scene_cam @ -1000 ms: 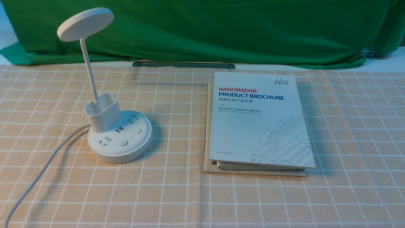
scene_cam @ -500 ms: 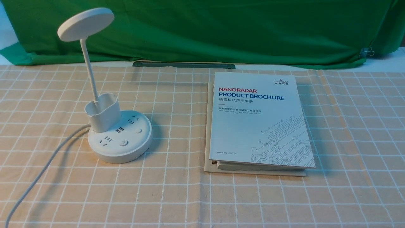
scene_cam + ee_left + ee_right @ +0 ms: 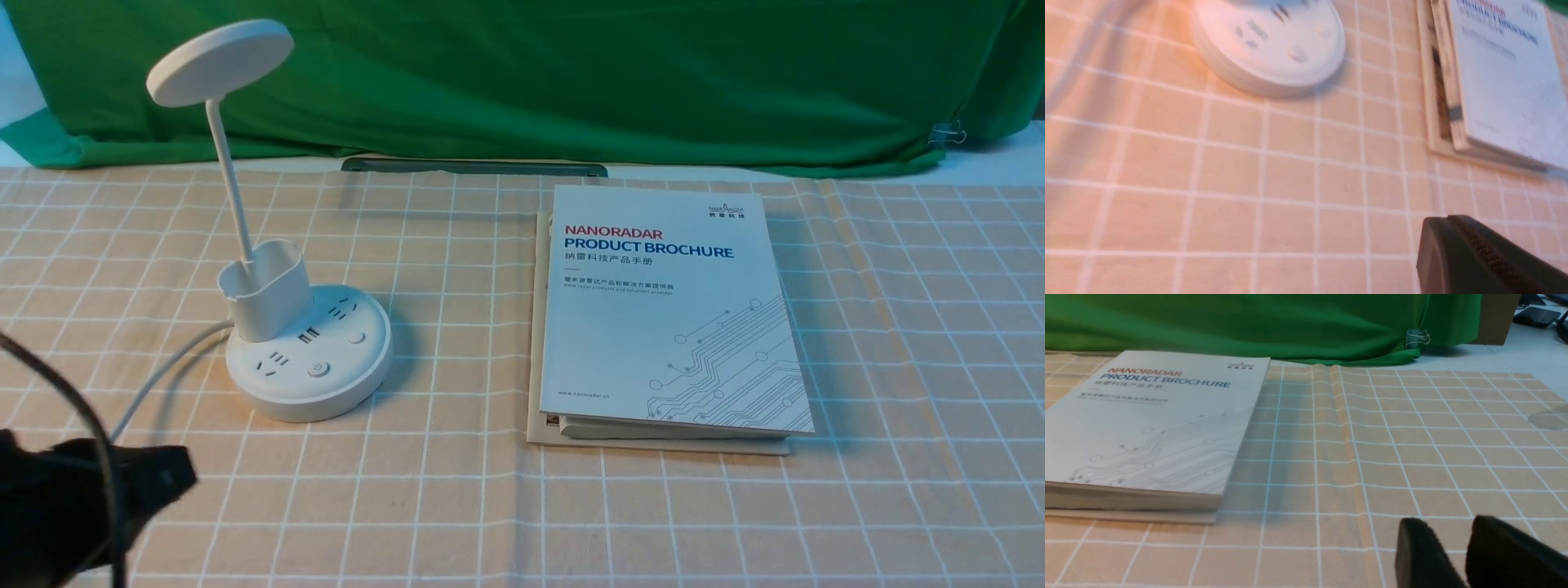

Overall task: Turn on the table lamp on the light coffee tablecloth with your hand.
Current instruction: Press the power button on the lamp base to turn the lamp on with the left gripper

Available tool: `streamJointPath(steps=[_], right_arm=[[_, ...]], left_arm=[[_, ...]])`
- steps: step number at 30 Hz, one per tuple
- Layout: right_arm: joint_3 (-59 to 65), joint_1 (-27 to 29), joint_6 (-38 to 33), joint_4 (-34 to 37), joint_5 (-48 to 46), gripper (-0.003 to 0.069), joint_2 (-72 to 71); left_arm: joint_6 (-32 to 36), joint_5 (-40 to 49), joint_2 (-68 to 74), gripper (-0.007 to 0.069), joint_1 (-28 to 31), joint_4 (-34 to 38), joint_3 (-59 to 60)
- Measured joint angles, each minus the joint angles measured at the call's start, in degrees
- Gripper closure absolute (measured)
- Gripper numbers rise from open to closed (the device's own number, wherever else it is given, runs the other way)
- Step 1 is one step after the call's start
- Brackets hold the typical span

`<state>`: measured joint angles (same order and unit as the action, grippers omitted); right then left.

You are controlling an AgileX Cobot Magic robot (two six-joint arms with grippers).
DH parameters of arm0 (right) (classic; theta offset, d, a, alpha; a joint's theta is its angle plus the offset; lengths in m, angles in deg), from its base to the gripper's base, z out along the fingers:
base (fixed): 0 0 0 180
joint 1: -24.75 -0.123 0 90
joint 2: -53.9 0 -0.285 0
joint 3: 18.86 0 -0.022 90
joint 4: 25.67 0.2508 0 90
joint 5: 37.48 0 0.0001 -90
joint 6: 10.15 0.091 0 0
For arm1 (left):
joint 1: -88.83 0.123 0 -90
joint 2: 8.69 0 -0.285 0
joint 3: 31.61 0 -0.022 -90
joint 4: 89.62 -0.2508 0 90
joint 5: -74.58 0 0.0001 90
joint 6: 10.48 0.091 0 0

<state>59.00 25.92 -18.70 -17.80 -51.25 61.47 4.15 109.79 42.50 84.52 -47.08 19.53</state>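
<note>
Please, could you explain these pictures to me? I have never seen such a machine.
This is a robot with two arms. The front view looks forward from between them; each wrist view comes from a camera on one arm.

On the light checked tablecloth stands a white table lamp with a round base. To its right, brochures lie in a stack.

The dark left gripper, partly seen in its wrist view, hangs near the lamp's side and holds nothing that I can see. The right gripper shows two dark fingers apart, with nothing between them.
</note>
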Motion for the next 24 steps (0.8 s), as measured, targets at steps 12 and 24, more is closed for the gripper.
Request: streamJointPath(steps=[12, 24], right_arm=[[0.0, 0.0, 0.0, 0.0, 0.0, 0.0418, 0.0], [0.0, 0.0, 0.0, 0.0, 0.0, 0.0418, 0.0]], left_arm=[[16.1, 6.04, 27.66, 0.0629, -12.63, 12.77, -10.24], [-17.99, -2.82, 46.28, 0.0629, -29.12, -28.75, -27.17]])
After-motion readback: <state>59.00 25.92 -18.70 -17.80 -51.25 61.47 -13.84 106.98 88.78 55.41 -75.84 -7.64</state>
